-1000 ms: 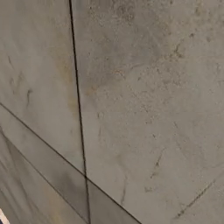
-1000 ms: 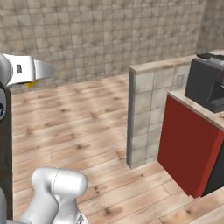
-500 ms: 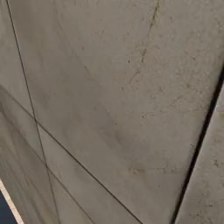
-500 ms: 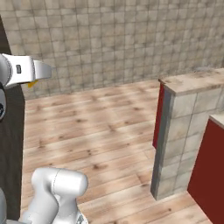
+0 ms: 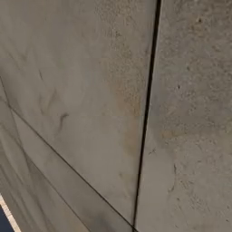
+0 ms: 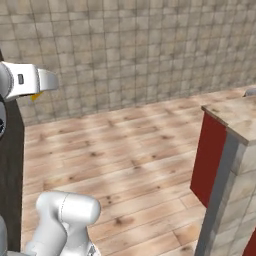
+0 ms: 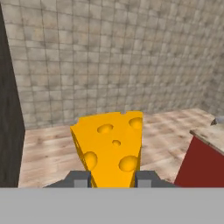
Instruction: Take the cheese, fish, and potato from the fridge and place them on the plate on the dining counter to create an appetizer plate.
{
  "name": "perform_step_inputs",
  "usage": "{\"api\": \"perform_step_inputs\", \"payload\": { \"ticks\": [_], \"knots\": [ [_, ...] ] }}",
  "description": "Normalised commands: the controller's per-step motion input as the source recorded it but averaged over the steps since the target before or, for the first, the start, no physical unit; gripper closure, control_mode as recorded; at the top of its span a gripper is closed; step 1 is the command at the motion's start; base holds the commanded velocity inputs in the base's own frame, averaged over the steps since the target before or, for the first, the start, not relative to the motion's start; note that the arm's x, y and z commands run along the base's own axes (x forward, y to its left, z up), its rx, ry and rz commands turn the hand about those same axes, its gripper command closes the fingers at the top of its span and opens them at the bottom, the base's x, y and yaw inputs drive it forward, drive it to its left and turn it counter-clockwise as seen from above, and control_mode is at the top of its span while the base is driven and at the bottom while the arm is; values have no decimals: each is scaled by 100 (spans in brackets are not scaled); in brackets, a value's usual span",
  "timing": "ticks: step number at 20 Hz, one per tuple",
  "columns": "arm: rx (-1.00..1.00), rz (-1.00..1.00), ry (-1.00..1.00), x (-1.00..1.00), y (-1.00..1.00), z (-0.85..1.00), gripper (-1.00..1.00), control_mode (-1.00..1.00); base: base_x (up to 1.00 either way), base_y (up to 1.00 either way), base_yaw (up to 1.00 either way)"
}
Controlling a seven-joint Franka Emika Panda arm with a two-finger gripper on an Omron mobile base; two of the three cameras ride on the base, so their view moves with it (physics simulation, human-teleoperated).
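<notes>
The cheese [image 7: 109,144], an orange-yellow wedge with holes, stands upright between my two dark fingertips in the hand view. My gripper [image 7: 111,177] is shut on its lower part. In the right base view a sliver of the cheese [image 6: 35,96] peeks out under my white hand [image 6: 25,80] at the upper left. A counter end [image 6: 235,115] with a beige stone top and a red side stands at the right; I cannot tell whether it is the dining counter. The fish, potato, fridge and plate are out of view.
Wooden floor [image 6: 130,155] stretches ahead to a grey-beige tiled wall [image 6: 130,50]. A dark panel [image 7: 8,113] stands at the left. The left base view looks straight at a close grey stone surface [image 5: 81,90] with dark seams.
The whole picture has swung, so the base is moving: the counter end has slid to the right in the right base view. The cheese stays in my grip.
</notes>
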Motion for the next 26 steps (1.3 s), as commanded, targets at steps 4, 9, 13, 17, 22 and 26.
{"api": "perform_step_inputs", "payload": {
  "ticks": [4,9,13,17,22,26],
  "knots": [
    [0,0,0,0,0,0,100,100,100,20,-29],
    [0,0,0,0,0,0,100,100,100,24,-32],
    [0,0,0,0,0,0,100,100,100,21,-35],
    [0,0,0,0,0,0,100,100,100,22,-36],
    [0,0,0,0,0,0,100,100,100,25,-36],
    [0,0,0,0,0,0,100,100,100,33,-37]
  ]
}}
